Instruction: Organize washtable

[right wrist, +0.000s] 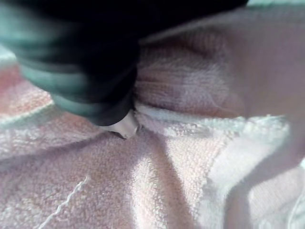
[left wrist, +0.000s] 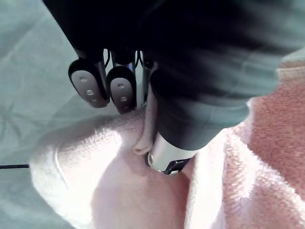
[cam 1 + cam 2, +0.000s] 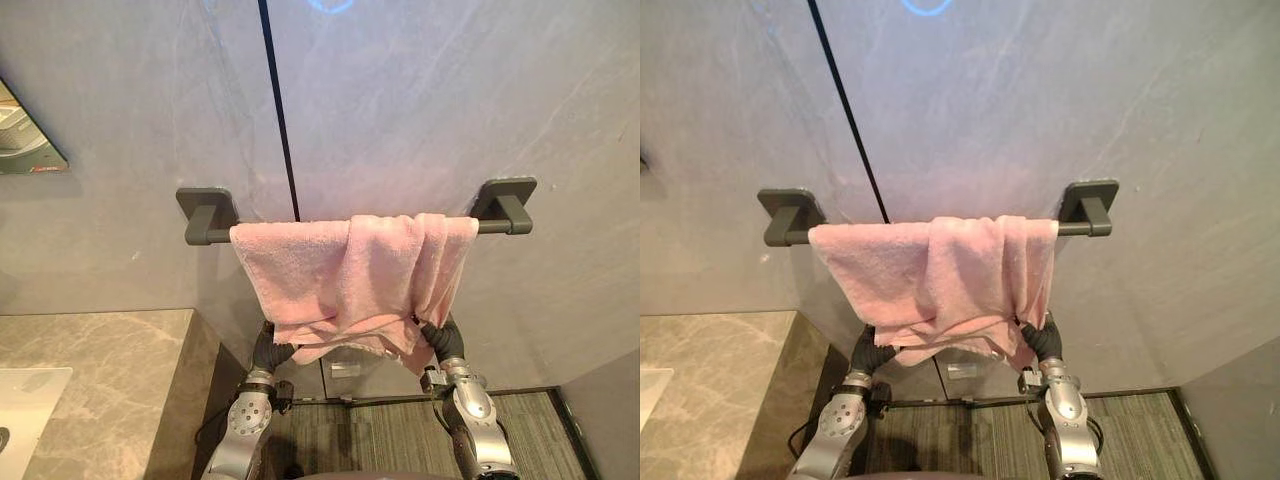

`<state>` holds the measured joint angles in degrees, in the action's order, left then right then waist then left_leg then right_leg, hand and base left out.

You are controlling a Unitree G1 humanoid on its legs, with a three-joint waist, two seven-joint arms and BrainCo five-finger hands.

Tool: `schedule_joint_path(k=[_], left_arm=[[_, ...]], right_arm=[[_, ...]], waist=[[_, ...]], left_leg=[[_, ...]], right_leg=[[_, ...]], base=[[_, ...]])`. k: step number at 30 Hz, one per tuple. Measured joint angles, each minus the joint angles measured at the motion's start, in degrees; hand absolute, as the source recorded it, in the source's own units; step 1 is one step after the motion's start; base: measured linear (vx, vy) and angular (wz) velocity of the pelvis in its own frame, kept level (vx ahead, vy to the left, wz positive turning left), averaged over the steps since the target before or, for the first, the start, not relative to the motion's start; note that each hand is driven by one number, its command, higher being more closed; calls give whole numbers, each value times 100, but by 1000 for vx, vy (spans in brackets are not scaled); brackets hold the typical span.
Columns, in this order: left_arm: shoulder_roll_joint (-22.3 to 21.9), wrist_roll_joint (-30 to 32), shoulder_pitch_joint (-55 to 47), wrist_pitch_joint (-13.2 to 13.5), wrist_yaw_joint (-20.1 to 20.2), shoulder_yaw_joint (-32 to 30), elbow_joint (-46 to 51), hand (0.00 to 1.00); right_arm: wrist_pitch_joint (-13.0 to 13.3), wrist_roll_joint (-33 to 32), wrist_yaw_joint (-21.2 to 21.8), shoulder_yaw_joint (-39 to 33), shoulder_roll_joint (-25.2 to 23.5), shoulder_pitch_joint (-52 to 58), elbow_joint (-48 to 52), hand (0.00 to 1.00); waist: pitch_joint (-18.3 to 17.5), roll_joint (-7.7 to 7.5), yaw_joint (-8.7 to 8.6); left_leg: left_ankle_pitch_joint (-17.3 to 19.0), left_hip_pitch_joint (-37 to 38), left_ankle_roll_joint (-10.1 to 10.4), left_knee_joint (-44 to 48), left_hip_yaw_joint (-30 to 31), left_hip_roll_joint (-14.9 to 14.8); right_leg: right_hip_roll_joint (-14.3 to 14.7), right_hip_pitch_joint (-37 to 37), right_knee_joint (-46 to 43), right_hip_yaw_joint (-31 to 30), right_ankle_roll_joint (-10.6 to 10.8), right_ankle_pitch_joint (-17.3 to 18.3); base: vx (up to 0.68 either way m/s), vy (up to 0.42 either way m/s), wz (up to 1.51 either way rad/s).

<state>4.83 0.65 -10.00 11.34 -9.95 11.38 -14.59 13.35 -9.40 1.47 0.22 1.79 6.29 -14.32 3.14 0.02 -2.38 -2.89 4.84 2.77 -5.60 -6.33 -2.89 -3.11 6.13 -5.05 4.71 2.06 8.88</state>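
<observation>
Grey stone wall (image 3: 420,100) carries a rail (image 3: 503,226) with the pink towel (image 3: 340,270) draped over it, bunched toward the right. The left hand (image 3: 268,350) and right hand (image 3: 445,340) reach up under its lower hem. In the left wrist view, thumb and fingers (image 2: 121,88) pinch a fold. In the right wrist view that hand is pressed into cloth, and I cannot tell its grip. Soft, light and limp, the towel is best taken at its hem corners.

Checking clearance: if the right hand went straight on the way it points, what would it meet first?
The pink towel: the right hand is up against it; beyond lies the grey wall, depth unclear.
</observation>
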Motion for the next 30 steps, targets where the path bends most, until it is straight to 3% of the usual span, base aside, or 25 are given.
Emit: schedule_joint_path(k=[17, 18, 21, 22, 30], left_arm=[[-9, 21, 47, -23, 0, -32, -539, 100], [-9, 21, 47, -22, 0, -32, -544, 0], [-9, 23, 53, -22, -2, -35, -631, 0], [-9, 25, 53, -23, -7, -45, -693, 0], [60, 27, -14, -156, -26, -99, -972, 0]], right_arm=[[156, 101, 0, 25, -147, -282, -490, 100], [156, 100, 0, 25, -147, -290, -518, 100], [159, 99, -2, 21, -147, -329, -588, 100], [167, 98, -3, 14, -146, -345, -620, 0], [126, 98, -69, -246, -130, -364, -1035, 0]], waist=[[48, -82, -6], [55, -94, -5], [62, -109, -5], [63, -113, -8], [123, -188, -1]], left_leg=[[2, 5, 2, -31, 21, -2], [2, 5, 2, -31, 21, -2], [2, 6, 3, -32, 20, -1], [2, 6, 3, -32, 18, -2], [4, 8, 5, -31, 8, -3]], right_leg=[[5, 74, 127, 28, -9, -38], [5, 76, 128, 30, -9, -38], [4, 78, 132, 30, -9, -38], [4, 79, 133, 30, -9, -38], [4, 86, 146, 29, -9, -39]], base=[[-1, -1, 0], [0, 0, 0], [0, 0, 0], [0, 0, 0], [0, 0, 0]])
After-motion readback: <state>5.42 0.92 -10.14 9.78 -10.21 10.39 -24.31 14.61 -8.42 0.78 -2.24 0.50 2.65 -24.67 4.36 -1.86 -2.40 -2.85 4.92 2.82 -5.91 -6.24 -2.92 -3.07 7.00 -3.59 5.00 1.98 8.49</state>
